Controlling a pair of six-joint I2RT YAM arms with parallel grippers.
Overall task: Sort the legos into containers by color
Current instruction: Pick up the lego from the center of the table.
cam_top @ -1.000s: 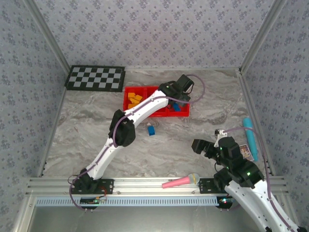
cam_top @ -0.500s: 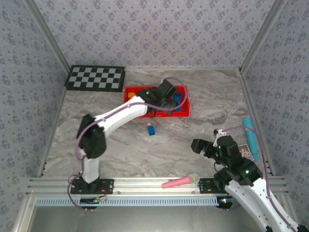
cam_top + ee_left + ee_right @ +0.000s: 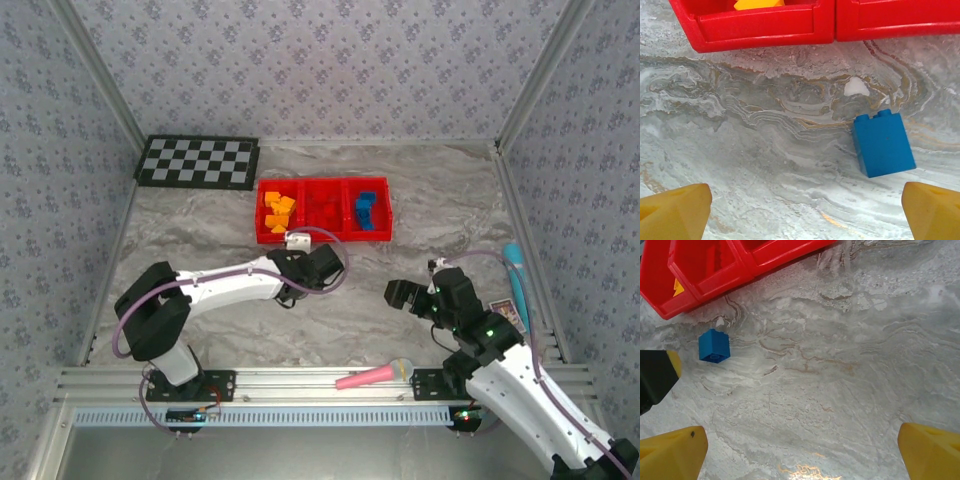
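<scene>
One loose blue lego (image 3: 883, 145) lay on the marbled table (image 3: 765, 150), just in front of the red tray (image 3: 372, 238) but clear of its near wall. The left gripper (image 3: 802, 214) hung over it, yellow-tipped jaws spread wide and grasping nothing, with the brick nearer the right-hand finger in the wrist view. In the tray's three compartments, orange-yellow legos (image 3: 278, 210) sat on the left, red legos (image 3: 322, 205) in the middle and blue legos (image 3: 366, 212) on the right. The right gripper (image 3: 800, 455) hovered over bare table further right, likewise released and empty. A pink microphone toy (image 3: 375, 376) lay by the front rail, and a checkerboard (image 3: 198, 161) lay just beside the tray's far left corner.
</scene>
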